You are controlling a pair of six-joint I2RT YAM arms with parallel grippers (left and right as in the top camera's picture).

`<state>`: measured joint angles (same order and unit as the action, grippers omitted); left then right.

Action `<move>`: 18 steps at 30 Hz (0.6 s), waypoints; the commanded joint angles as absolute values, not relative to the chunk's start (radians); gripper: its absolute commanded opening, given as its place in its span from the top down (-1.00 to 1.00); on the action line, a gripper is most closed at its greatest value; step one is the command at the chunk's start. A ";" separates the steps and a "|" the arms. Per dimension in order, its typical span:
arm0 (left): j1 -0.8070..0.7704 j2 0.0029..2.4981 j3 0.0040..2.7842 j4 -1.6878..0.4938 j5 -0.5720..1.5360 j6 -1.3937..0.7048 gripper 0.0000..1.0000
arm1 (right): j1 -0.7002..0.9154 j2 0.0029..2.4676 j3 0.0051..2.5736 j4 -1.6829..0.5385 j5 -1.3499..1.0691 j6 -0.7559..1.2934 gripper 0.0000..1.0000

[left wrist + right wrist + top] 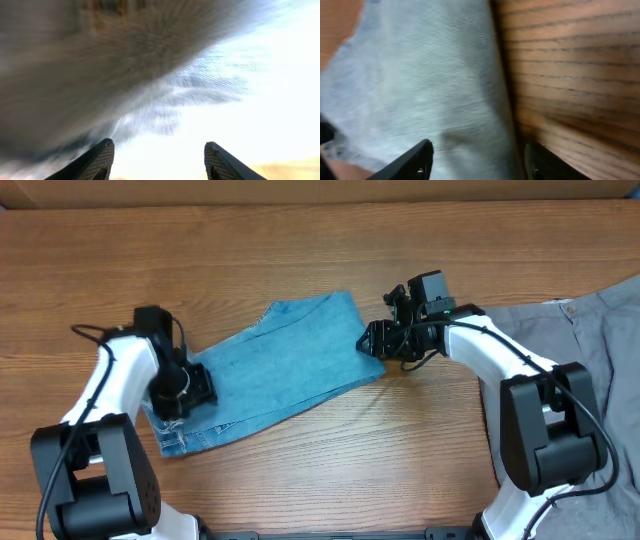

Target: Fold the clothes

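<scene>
The blue jeans [285,365] lie half folded in the middle of the worktop [300,240], my left claw [159,152] and my right claw [479,156] are both part open at their two ends, so I think I must next pinch an edge and fold them smaller.

jeans [285,360]: showing light-blue denim
trousers [605,315]: showing plain grey
table [250,240]: showing brown streaked wood grain

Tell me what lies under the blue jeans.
The wooden table shows all around the jeans, so they seem to rest on it. A lower denim layer peeks out near the left hand. Anything else beneath is covered.
</scene>
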<state>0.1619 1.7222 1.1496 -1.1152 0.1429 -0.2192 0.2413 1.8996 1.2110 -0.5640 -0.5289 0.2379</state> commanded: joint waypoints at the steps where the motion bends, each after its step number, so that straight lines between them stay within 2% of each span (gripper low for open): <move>1: 0.192 1.715 1.291 -1.170 0.124 -0.179 -0.26 | 0.238 1.794 1.300 -0.591 -0.600 0.293 -0.10; 4: 0.236 1.705 1.367 -1.210 0.146 -0.179 -0.39 | 0.270 1.779 1.314 -0.609 -0.653 0.350 0.05; 10: 0.354 1.705 1.374 -1.233 0.147 -0.179 -0.84 | 0.395 1.799 1.287 -0.645 -0.573 0.409 0.25; 12: 0.411 1.707 1.348 -1.230 0.157 -0.180 -0.86 | 0.434 1.813 1.264 -0.643 -0.492 0.470 0.32; 18: 0.567 1.707 1.245 -1.136 0.268 -0.120 -1.00 | 0.510 1.929 1.223 -0.569 -0.378 0.533 0.31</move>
<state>0.5148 1.7180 1.2942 -1.1645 0.1848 -0.1749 0.5007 1.8622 1.2449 -0.5884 -0.4599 0.4824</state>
